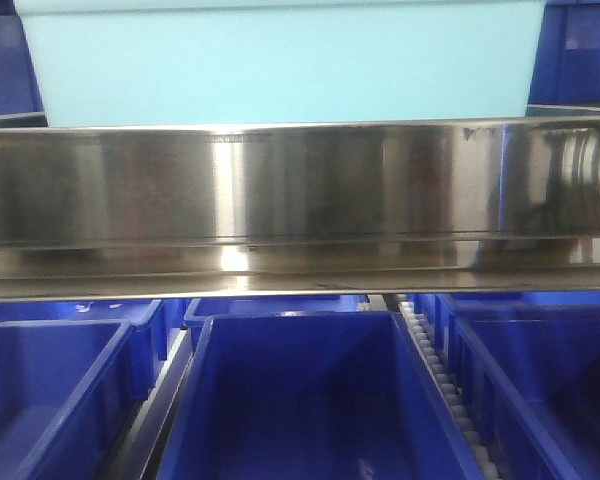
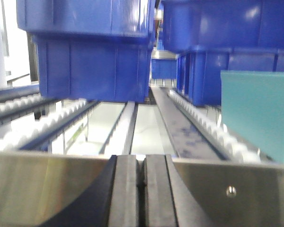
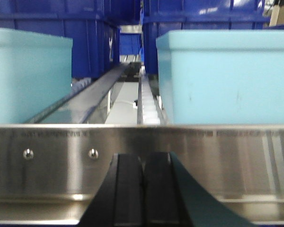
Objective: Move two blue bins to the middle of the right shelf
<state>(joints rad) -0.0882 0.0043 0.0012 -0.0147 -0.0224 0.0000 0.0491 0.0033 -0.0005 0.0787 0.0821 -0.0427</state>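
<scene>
Left claw (image 2: pixel 141 187) is pinched closed on nothing, nosed up at the steel lip (image 2: pixel 52 179) of a roller lane (image 2: pixel 203 125). Right claw (image 3: pixel 143 187), same deal: closed, empty, looking between the left blue bin (image 3: pixel 28 75) and the right blue bin (image 3: pixel 227 75). Both sit on the shelf behind the lip, which I'd guess stops them rolling off. Bin bottoms are hidden, sides cropped, and I can't tell which shelf level this is.

The left claw (image 2: pixel 141 189) fills the bottom centre, its two black fingers pressed together with nothing between them, in front of a steel shelf rail (image 2: pixel 47 189). Beyond, roller tracks (image 2: pixel 208 125) run back under stacked royal-blue crates (image 2: pixel 92 66). A pale blue bin (image 2: pixel 258 113) sits on the rollers at the right edge.
</scene>
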